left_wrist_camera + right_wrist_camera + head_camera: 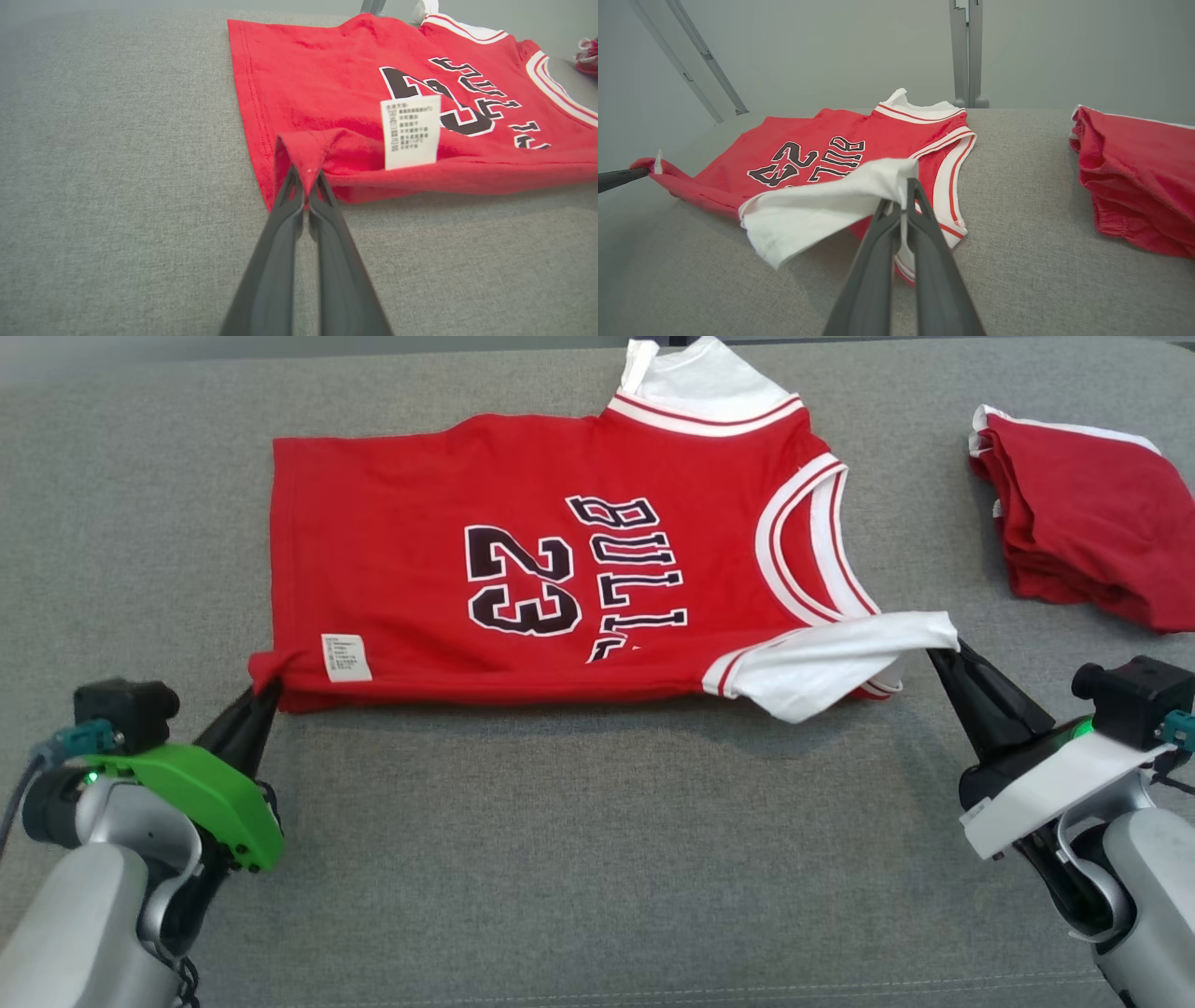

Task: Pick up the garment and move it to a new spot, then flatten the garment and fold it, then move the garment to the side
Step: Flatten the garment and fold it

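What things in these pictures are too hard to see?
1. Print on the care label: too small and blurry, left wrist view.
2. Far white sleeve of the jersey: cut by head view's upper edge.
3. The second red garment: cut by head view's right edge.

The grey fabric-covered table (597, 859) is looked down on from the head camera, so that the red jersey with white sleeves and black lettering (392, 504) and the folded red garment (1092, 523) at the right are taken in. The left wrist view is set low and close along that arm's jaws at the jersey's hem corner, while the right wrist view is set low at the white-sleeve end, faced across the table towards a grey wall (831, 46). The jersey is shared by all three views.
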`<state>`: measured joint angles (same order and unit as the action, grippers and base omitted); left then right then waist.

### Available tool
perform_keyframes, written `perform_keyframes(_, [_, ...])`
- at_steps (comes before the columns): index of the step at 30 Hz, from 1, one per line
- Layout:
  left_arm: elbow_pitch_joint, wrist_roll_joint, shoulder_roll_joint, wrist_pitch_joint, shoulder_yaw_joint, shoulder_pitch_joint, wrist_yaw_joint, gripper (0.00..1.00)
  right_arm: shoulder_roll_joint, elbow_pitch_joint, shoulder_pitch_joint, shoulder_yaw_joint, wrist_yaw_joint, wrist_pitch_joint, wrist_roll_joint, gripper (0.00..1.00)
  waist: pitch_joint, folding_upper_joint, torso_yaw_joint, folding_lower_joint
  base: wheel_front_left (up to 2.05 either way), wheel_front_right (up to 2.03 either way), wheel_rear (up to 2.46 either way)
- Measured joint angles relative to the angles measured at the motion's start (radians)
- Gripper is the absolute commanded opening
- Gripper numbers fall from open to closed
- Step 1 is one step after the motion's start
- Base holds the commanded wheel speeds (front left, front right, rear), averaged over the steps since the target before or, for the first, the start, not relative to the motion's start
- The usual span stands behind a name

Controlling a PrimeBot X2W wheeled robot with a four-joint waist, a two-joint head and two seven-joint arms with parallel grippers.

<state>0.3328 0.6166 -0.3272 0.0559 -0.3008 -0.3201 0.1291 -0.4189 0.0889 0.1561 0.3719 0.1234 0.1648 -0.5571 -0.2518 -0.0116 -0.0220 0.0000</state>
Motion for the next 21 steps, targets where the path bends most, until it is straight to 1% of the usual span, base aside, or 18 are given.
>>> perform_keyframes(4, [-0.054,0.034,-0.041,0.062,0.005,-0.045,0.000,0.00,-0.041,-0.012,0.033,0.020,0.000,-0.027,-0.009,0.00,-0.035,0.0000,-0.004,0.0000,0.00,0.00,0.00])
perform_keyframes(8, [-0.092,0.096,-0.052,0.112,0.005,-0.054,0.000,0.00,-0.060,-0.013,0.046,0.046,0.000,-0.039,-0.030,0.00,-0.053,0.0000,-0.016,0.0000,0.00,0.00,0.00])
perform_keyframes(12, [-0.128,0.155,-0.070,0.156,0.006,-0.053,0.000,0.00,-0.070,-0.018,0.050,0.066,0.000,-0.051,-0.062,0.00,-0.045,0.0000,-0.020,0.0000,0.00,0.00,0.00])
perform_keyframes(16, [-0.156,0.175,-0.101,0.202,0.007,-0.049,0.000,0.00,-0.096,-0.032,0.065,0.094,0.000,-0.072,-0.081,0.00,-0.032,0.0000,-0.019,0.0000,0.00,0.00,0.00])
perform_keyframes(21, [-0.187,0.198,-0.126,0.250,0.005,-0.018,0.000,0.00,-0.129,-0.041,0.064,0.106,0.000,-0.088,-0.113,0.00,-0.007,0.0000,-0.014,0.0000,0.00,0.00,0.00])
